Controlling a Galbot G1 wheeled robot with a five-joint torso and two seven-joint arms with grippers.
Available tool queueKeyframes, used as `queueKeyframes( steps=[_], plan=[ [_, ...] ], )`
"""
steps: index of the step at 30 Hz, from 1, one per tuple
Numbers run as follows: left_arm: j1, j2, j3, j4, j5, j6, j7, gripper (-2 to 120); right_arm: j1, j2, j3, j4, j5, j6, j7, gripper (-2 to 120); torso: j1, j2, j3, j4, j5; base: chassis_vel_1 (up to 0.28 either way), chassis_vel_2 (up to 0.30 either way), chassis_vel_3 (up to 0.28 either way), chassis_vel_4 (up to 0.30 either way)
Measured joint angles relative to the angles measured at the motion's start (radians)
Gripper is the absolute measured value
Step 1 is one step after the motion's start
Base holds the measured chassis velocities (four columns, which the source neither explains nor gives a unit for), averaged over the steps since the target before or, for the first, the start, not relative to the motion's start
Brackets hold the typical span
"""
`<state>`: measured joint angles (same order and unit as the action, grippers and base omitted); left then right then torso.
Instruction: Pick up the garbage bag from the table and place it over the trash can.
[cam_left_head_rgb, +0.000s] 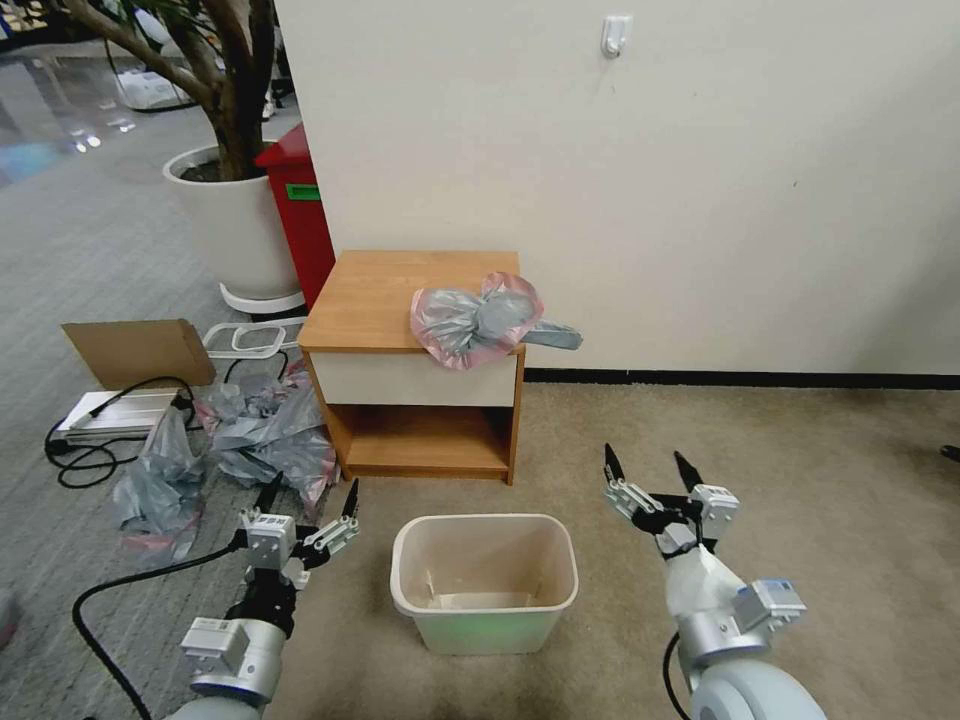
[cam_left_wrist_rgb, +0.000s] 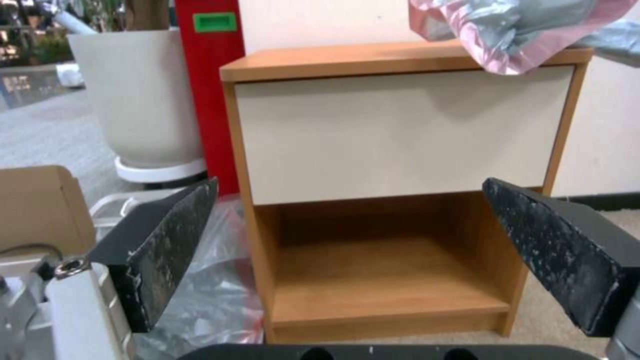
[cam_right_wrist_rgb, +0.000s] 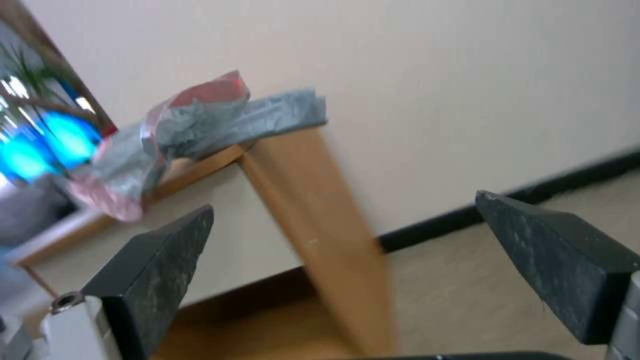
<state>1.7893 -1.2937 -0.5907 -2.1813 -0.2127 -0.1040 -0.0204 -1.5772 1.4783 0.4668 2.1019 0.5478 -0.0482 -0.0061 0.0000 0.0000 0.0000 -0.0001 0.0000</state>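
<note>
Lying crumpled on table (cam_left_head_rgb: 380, 295) corner – garbage bag (cam_left_head_rgb: 475, 320); trash can (cam_left_head_rgb: 484, 580) unlined; left pincer (cam_left_head_rgb: 308, 497), right pincer (cam_left_head_rgb: 650, 463) – both agape.

One thin translucent grey plastic garbage bag with a pink-red rim (cam_left_head_rgb: 478, 320) lies crumpled on one low orange-brown wooden nightstand with a white drawer front (cam_left_head_rgb: 385, 290). One small cream-beige plastic trash can (cam_left_head_rgb: 484, 580) stands on the carpet. One heap of duller grey-and-pink plastic bags (cam_left_head_rgb: 250, 430) lies on the floor; how many are in it cannot be told. There is one tall red bin with a green label (cam_left_head_rgb: 303, 215), one big white round planter (cam_left_head_rgb: 235, 220), one brown cardboard piece (cam_left_head_rgb: 140, 352), and two black-fingered grippers, left (cam_left_head_rgb: 309, 491) and right (cam_left_head_rgb: 650, 462).
</note>
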Motion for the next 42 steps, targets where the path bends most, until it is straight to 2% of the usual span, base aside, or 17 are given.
queueKeyframes(
  steps=[1,4,5,9,14,28,35,40,42],
  plan=[
    [0.004,0.004,0.000,0.001,0.000,-0.006,0.001,99,0.048,0.000,-0.009,-0.039,0.103,-0.007,0.015,100,0.000,0.000,0.000,-0.0001,-0.0001,0.000,0.000,0.000,0.000],
    [0.014,0.008,-0.016,0.002,0.000,-0.010,0.001,100,0.174,0.024,-0.024,-0.126,0.297,-0.023,0.056,100,0.000,0.000,0.000,0.0001,0.0000,0.000,0.000,0.000,0.000],
    [0.014,0.008,-0.016,0.002,0.000,-0.010,0.001,100,0.174,0.024,-0.024,-0.126,0.297,-0.023,0.056,100,0.000,0.000,0.000,0.0001,0.0000,0.000,0.000,0.000,0.000],
    [0.029,-0.001,-0.034,-0.010,0.004,-0.010,0.000,100,0.332,0.052,-0.028,-0.200,0.514,-0.044,0.112,99,0.000,0.000,0.000,0.0002,-0.0001,0.000,0.000,0.000,0.000],
    [0.041,-0.010,-0.044,-0.018,0.011,-0.008,-0.002,100,0.445,0.055,-0.029,-0.271,0.636,-0.047,0.143,99,0.000,0.000,0.000,0.0001,-0.0001,0.000,0.000,0.000,0.000],
    [0.060,-0.036,-0.056,-0.021,0.031,-0.005,-0.005,100,0.599,0.105,-0.076,-0.489,0.660,-0.016,0.103,95,0.000,0.000,0.000,0.0002,-0.0001,0.000,0.000,0.000,0.000],
    [0.060,-0.040,-0.062,-0.013,0.031,-0.005,-0.008,100,0.633,0.110,-0.077,-0.541,0.654,0.000,0.064,76,0.000,0.000,0.000,0.0001,-0.0001,0.000,0.000,0.000,0.000],
    [0.062,-0.041,-0.062,-0.012,0.031,-0.004,-0.009,100,0.664,0.114,-0.072,-0.574,0.652,0.006,0.053,72,0.000,0.000,0.000,0.0001,-0.0001,0.000,0.000,0.000,0.000],
    [0.064,-0.043,-0.062,-0.010,0.032,-0.004,-0.009,100,0.675,0.119,-0.070,-0.590,0.651,0.009,0.049,65,0.000,0.000,0.000,0.0001,-0.0001,0.000,0.000,0.000,0.000]
  ],
)
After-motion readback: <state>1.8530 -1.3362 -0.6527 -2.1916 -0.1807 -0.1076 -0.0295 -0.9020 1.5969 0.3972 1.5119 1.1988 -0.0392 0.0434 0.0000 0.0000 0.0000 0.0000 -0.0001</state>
